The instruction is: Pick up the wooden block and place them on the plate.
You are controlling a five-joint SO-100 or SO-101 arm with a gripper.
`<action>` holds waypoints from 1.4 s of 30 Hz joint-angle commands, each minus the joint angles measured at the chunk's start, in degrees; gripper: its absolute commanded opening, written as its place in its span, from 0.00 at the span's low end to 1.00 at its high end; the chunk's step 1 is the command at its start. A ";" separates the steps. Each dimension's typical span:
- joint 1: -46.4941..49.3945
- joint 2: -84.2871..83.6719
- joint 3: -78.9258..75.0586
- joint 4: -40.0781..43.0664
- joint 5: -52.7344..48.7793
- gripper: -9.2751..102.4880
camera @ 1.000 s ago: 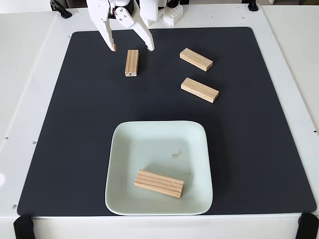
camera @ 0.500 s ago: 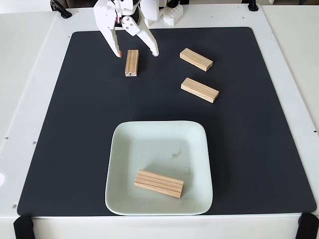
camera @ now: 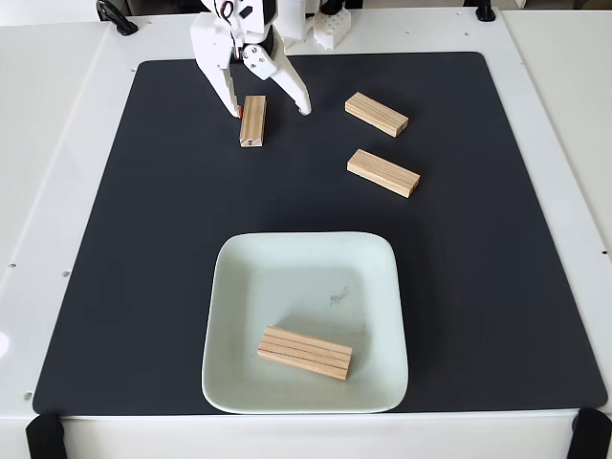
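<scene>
I see my white gripper in the upper left of the frame, reaching in from the top edge over the black mat. The fingers are spread wide, holding nothing. One fingertip sits just left of the upright-lying block, looking close to or touching its upper left side; the other fingertip is to the block's right, apart from it. So the block's top end lies between the two fingers. This block runs top to bottom in the frame and has a small dark mark on its lower end.

Two more wooden blocks sit in the upper right part of the mat: the upper right block and, just below it, the middle right block. Both are angled, left end higher, and they are near each other but not touching. Both are well apart from the gripper.

The plate is pale mint-white, square with rounded corners, low center of the frame on the mat. The fourth block lies inside the plate, in its lower middle, slightly tilted, grain lines running lengthwise. A faint smudge shows near the plate's center.

The mat lies on a white desk. Black clips show at the bottom corners.
</scene>
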 commanded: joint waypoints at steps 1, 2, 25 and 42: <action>-0.09 -1.41 0.79 -4.04 -0.44 0.47; -0.09 -2.37 0.79 -5.01 -0.53 0.47; -3.34 -10.46 -2.29 -6.94 -0.44 0.47; -5.19 -2.90 5.10 -6.77 -0.35 0.47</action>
